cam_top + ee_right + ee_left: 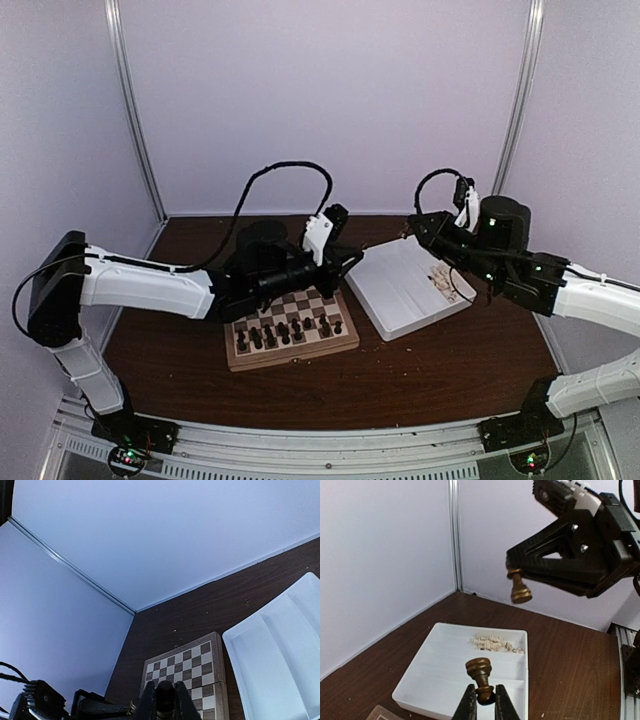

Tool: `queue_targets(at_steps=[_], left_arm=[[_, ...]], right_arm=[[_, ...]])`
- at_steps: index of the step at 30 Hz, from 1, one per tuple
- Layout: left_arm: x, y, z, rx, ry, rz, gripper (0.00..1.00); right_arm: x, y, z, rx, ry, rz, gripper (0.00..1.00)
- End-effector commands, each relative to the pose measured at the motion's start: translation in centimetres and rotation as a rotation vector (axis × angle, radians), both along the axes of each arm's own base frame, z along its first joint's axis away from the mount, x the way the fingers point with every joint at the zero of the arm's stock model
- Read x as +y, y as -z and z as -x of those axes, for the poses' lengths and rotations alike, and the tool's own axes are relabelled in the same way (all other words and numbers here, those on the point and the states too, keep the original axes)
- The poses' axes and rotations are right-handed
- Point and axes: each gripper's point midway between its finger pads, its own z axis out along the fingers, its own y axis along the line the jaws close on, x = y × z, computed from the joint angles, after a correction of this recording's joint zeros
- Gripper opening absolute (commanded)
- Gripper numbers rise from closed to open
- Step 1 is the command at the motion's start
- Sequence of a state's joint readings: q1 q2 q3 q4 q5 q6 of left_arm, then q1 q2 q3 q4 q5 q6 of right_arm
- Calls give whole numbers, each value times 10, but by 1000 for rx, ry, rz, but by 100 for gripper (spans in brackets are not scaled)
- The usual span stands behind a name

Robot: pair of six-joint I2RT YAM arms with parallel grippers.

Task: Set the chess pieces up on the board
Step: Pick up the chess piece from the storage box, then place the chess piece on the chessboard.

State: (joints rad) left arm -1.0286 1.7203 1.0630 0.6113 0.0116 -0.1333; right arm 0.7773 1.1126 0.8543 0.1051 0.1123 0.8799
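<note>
Chess pieces (290,332) of dark brown wood stand crowded on the near rows of the board (295,358), the side closest to the arm bases. The far squares are partly hidden under the left arm. The board lies on the dark wooden surface (450,370), with a white compartmented tray (400,300) just beside it on the right, set at an angle. A small heap of cream pieces (441,281) lies in the tray's far right compartment.

We see the left pincer (485,695) raised in the air over the gap between the board's far right corner and the tray. Its fingers are pressed together on a turned brown piece (480,672), gripped at the narrow end (the wide round base points away from the wrist camera).

The right pincer (516,570) hangs above the tray, facing the left one and near it, but not touching. It too is pinching a second brown piece (519,589), whose base hangs down and tilts a little. From the right wrist we can make out only a dark shape between the closed fingers, with the board's empty squares and the tray's rim below.
</note>
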Motion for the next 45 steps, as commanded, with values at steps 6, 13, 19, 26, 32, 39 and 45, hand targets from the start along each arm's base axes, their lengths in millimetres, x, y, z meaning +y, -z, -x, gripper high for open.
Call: queue_targets(at_steps=[6,13,19,26,32,39,45], left_arm=[[40,49,15,433,-76,-424,0],[50,78,19,717,-35,-529,0],[44,95,10,811,-31,-639,0],[46,122,-2,859,-75,-790,0],[47,133,-4,893,-65,-903,0],[51,140,-10,896,-93,-950,0],[45,152,-11,917,-70,-956,0]], right_arm=[[-55,26,20,-138,58,470,7],[-53,56,16,-152,34,581,6],[-45,74,13,-158,7,594,6],[-38,99,2,-134,-6,637,4],[-31,112,-4,-124,-23,633,3],[-34,127,-6,-105,-3,605,3],[-39,135,-7,-95,18,616,3]])
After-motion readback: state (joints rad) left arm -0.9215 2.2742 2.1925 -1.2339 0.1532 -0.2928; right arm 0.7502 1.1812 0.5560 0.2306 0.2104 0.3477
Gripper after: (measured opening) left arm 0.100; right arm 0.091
